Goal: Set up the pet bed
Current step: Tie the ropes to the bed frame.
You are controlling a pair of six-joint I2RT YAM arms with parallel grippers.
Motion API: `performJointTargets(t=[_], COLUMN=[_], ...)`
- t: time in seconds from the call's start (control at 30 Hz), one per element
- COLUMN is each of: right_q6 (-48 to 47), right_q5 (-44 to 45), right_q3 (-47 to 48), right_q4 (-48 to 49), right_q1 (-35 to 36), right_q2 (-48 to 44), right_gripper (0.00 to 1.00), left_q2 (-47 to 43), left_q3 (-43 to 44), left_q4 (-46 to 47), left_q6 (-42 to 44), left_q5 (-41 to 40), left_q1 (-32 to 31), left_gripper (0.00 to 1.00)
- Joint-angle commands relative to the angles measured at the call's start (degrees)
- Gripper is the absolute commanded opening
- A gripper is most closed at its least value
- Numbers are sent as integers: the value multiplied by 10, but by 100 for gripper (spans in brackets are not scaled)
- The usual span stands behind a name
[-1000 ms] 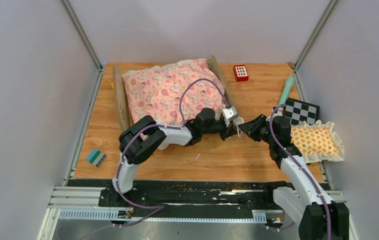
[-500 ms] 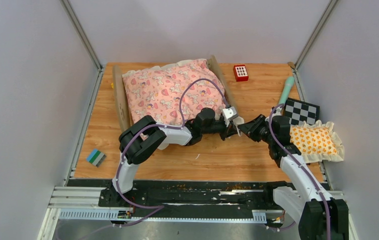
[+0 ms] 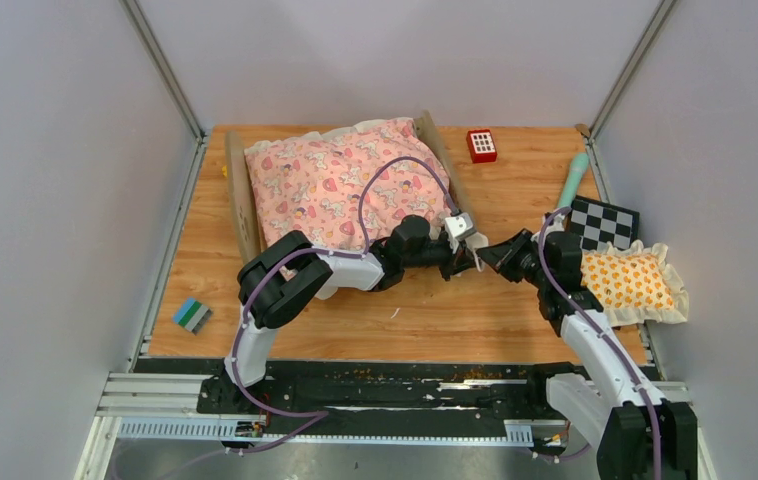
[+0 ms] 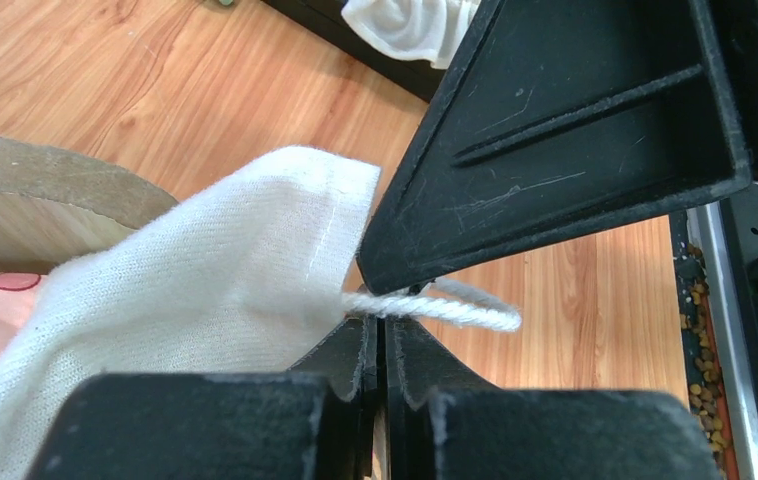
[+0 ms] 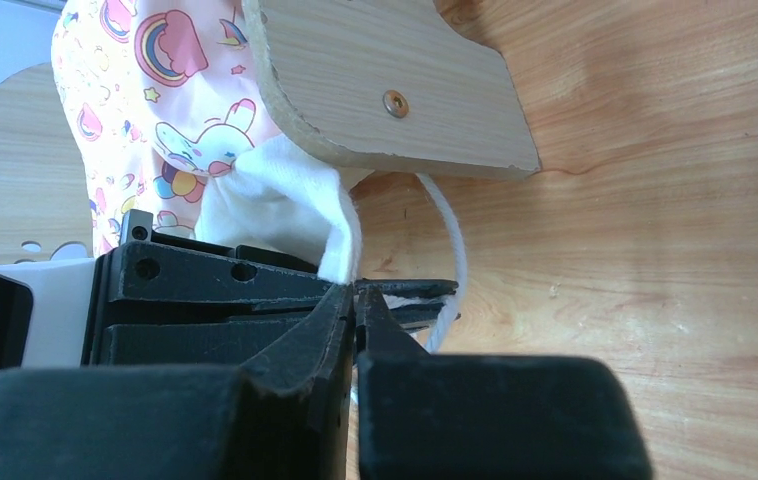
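Top view first. You've got both arms stretched low over the table [image 3: 435, 320], left reaching across to its right and right angled in to its left. That puts the left gripper [image 3: 463, 262] and right gripper [image 3: 487, 256] nose to nose. The pet bed [image 3: 242, 205] sits just behind the left gripper with the pink quilt [image 3: 345, 185] on top. The orange pillow [image 3: 630, 282] is back behind the right wrist.

Left wrist view: your left fingers are pressed together and look to be pinching the tie string [image 4: 435, 310] right where it leaves the white cloth corner [image 4: 215, 270]. The right finger hangs directly above, touching or nearly so.

Right wrist view: the right jaws are pressed together too, tip at the foot of that cloth corner, just under the wooden side board [image 5: 385, 90]. I can't tell whether it actually caught the string or closed beside it.

What I'd worry about:
- If the right gripper missed the string, pulling away gets you nothing.
- If both have it, a thin pinch like that could slip.
- A hard tug could drag the quilt askew or slide the light frame.
- With the fingers this crowded, any twist could knock them together.
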Motion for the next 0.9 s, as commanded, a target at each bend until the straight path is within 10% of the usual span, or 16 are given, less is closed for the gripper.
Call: performJointTargets(t=[0.0,0.87], right_q6=[-3,-7], right_q5=[21,40], right_q3=[-1,2], right_q4=[17,-11], right_q1=[0,0], right_q2=[-27,-45], right_gripper=[0,0], left_q2=[-7,-23], left_q3=[-4,-33], left_q4=[26,26], left_q6=[-9,-8], left_q5=[0,2], left_q1=[2,5], left_gripper=[6,17])
